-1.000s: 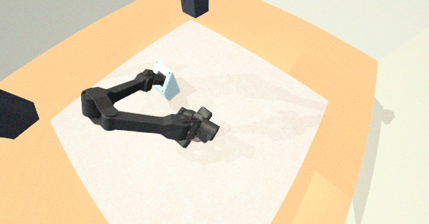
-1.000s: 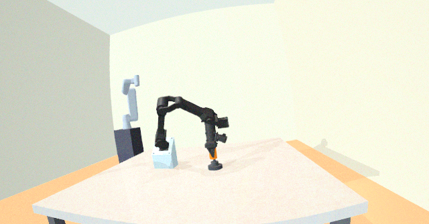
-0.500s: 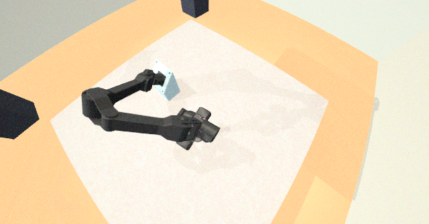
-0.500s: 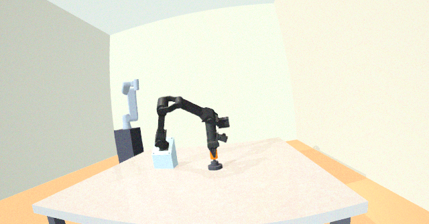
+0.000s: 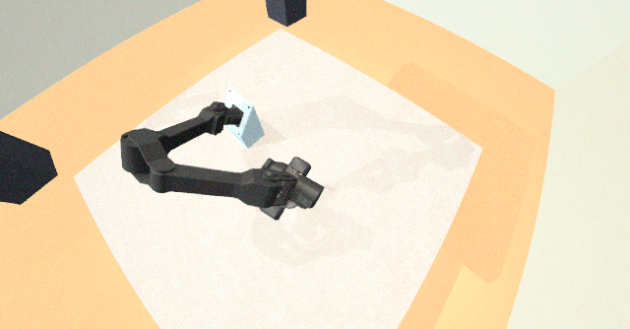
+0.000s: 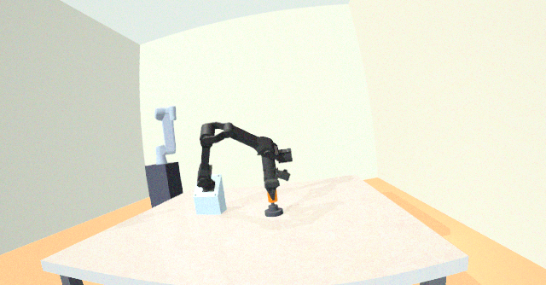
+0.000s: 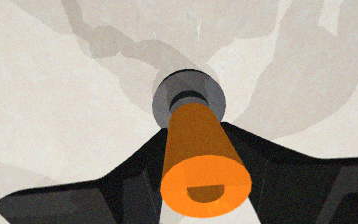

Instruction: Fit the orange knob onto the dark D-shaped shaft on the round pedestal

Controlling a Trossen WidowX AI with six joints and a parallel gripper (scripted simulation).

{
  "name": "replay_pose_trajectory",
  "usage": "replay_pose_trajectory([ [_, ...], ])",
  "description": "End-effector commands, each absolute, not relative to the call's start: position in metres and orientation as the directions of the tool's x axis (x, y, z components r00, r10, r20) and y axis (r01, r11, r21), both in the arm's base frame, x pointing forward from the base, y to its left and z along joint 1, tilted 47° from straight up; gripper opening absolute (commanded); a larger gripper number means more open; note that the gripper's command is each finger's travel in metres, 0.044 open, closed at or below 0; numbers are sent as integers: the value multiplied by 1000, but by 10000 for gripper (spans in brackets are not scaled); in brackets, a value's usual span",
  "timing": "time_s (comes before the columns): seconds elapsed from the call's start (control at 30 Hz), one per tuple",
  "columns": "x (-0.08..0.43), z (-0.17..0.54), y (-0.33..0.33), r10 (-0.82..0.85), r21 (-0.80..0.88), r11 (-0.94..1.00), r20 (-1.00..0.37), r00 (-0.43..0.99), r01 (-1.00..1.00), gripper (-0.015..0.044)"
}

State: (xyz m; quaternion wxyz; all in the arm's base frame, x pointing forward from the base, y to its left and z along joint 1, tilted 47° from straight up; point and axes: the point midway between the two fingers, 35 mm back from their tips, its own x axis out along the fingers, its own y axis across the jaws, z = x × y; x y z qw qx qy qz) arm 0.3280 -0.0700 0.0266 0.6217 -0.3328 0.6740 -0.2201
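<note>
The orange knob [image 6: 275, 198] [image 7: 195, 170] stands upright between the fingers of my gripper [image 6: 272, 197] [image 7: 193, 130], which is shut on it. In the wrist view the D-shaped hole in the knob's top has its flat side toward the picture's top. The dark round pedestal [image 6: 273, 212] [image 7: 161, 106] stands on the table under the knob. In the exterior view a short dark stretch shows between the knob and the pedestal's base, so the knob is not against the base. Whether the shaft's tip is inside the hole cannot be seen. The arm hides knob and pedestal in the top view.
The arm's base sits at a light blue block [image 5: 253, 128] [image 6: 210, 205] on the pale table [image 5: 345, 270] [image 6: 264, 251]. A dark pillar [image 5: 285, 4] stands beyond the table. A grey-blue arm [image 6: 169, 137] on a dark stand [image 6: 159, 184] is in the background.
</note>
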Motion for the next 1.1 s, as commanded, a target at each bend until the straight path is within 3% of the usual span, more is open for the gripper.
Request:
replay_pose_trajectory([
  [0.0, 327, 26, -69, -724, -713, 680, -690, -3, -174, 0],
  [1.07, 329, 29, -71, -724, -713, 680, -690, -3, -174, 0],
])
